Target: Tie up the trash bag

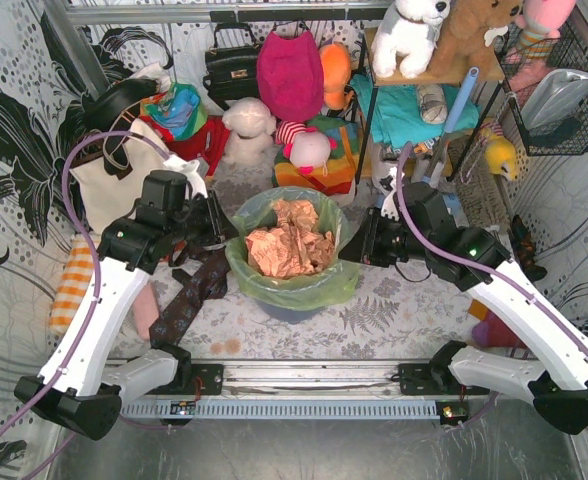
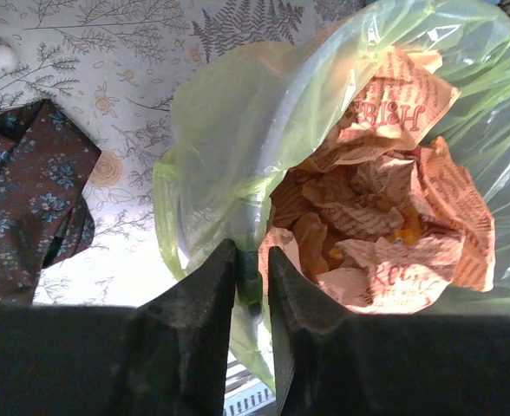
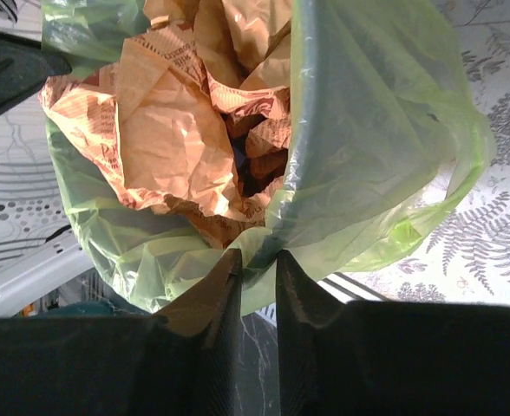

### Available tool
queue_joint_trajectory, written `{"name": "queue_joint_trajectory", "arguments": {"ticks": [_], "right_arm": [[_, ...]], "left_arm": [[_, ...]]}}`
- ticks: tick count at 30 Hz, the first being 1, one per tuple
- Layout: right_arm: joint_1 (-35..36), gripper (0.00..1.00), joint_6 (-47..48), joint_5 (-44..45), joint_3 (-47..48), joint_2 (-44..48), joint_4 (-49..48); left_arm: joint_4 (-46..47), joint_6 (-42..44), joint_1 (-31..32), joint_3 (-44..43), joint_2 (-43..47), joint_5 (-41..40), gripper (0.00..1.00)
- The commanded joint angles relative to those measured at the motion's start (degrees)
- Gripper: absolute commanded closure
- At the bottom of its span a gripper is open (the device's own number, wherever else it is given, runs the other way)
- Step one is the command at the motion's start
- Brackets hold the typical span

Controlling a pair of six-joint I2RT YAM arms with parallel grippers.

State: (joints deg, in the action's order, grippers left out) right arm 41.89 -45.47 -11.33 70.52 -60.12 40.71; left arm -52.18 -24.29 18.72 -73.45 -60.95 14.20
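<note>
The trash bag (image 1: 296,288) is thin lime-green plastic lining a blue-grey bin (image 1: 286,310) at the table's middle, with crumpled orange-brown paper (image 1: 292,245) filling it. My left gripper (image 1: 229,232) is at the bag's left rim. In the left wrist view its jaws (image 2: 251,256) are closed on the folded-over green plastic (image 2: 229,130) at the rim. My right gripper (image 1: 349,245) is at the right rim. In the right wrist view it (image 3: 258,257) pinches a gathered fold of the bag (image 3: 376,130) between its tips.
A brown floral cloth (image 1: 189,295) lies left of the bin, beside an orange striped cloth (image 1: 72,285). A white tote bag (image 1: 114,180) stands at the back left. Plush toys (image 1: 249,130) and bags crowd the back. A shelf unit (image 1: 424,100) stands at the back right.
</note>
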Motion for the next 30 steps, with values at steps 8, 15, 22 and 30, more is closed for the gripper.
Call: {"name": "queue_joint_trajectory", "arguments": {"ticks": [8, 15, 22, 30], "right_arm": [[0.39, 1.0, 2.9, 7.3, 6.79, -4.24, 0.13], [0.39, 1.0, 7.89, 14.19, 14.11, -10.38, 2.81], [0.25, 0.81, 10.39, 18.33, 18.91, -12.09, 4.97], [-5.69, 0.51, 14.54, 19.74, 20.57, -7.39, 9.36]], "left_arm": [[4.86, -0.66, 0.41, 3.1, 1.91, 5.44, 0.89], [5.77, -3.78, 1.59, 5.23, 3.87, 7.01, 0.81], [5.47, -5.41, 2.57, 6.08, 5.46, 5.53, 0.63], [4.81, -5.59, 2.64, 4.74, 5.26, 2.3, 0.53]]}}
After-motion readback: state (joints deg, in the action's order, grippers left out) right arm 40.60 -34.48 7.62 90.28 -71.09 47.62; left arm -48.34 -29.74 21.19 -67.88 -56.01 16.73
